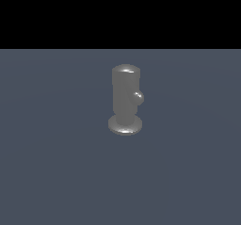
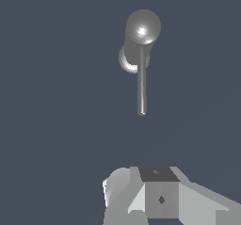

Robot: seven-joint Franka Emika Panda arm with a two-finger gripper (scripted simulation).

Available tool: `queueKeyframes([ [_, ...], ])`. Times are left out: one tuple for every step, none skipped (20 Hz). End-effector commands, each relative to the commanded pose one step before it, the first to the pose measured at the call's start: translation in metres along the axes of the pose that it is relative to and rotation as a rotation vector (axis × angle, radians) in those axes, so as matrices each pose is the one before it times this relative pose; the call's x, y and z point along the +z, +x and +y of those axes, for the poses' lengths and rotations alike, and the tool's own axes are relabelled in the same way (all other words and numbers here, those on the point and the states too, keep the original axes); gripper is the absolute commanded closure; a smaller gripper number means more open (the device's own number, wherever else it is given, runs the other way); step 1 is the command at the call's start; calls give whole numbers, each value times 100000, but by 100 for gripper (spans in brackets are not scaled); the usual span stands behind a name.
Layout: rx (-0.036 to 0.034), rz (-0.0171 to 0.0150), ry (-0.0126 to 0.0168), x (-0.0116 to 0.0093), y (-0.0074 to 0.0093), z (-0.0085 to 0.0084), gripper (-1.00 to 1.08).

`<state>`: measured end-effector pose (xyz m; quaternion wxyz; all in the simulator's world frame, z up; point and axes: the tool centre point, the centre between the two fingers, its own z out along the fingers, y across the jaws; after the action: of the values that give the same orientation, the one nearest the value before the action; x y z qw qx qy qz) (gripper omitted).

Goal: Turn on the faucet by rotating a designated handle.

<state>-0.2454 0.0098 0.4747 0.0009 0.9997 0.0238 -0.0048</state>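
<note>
Jaws unclear; faucet [image 1: 125, 99] upright on slate floor [image 1: 52, 172].

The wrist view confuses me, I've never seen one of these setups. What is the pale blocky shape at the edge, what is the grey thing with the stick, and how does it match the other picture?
Both pictures are simulator renders of one moment. The exterior view comes from a camera off the arm: it shows only the faucet, an upright grey cylinder with a domed top on a round base disc, standing on a flat blue-grey floor. The small knob on its side is the handle, seen end-on.

The wrist view comes from a camera on the robot arm, looking down. There the same faucet shows from above, and the handle appears as a thin rod. The pale blocky shape is the robot's hand, well apart from the faucet. It holds nothing visible; whether its fingers are open or shut cannot be told.
</note>
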Motion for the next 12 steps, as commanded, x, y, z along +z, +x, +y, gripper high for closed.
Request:
queueKeyframes([
  [0,0,0,0,0,1,108],
  [0,0,0,24,3,-2,108],
  [0,0,0,73,9,-7,108],
  [0,0,0,121,15,-12,108],
  [0,0,0,170,22,-17,108],
  [65,22,2,213,17,-1,108],
  [0,0,0,270,34,-27,108],
  [66,21,3,315,30,-10,108],
  [0,0,0,372,47,-37,108],
  [93,30,5,413,39,-11,108],
  [66,21,3,465,50,-25,108],
  [46,15,2,516,59,-37,108],
])
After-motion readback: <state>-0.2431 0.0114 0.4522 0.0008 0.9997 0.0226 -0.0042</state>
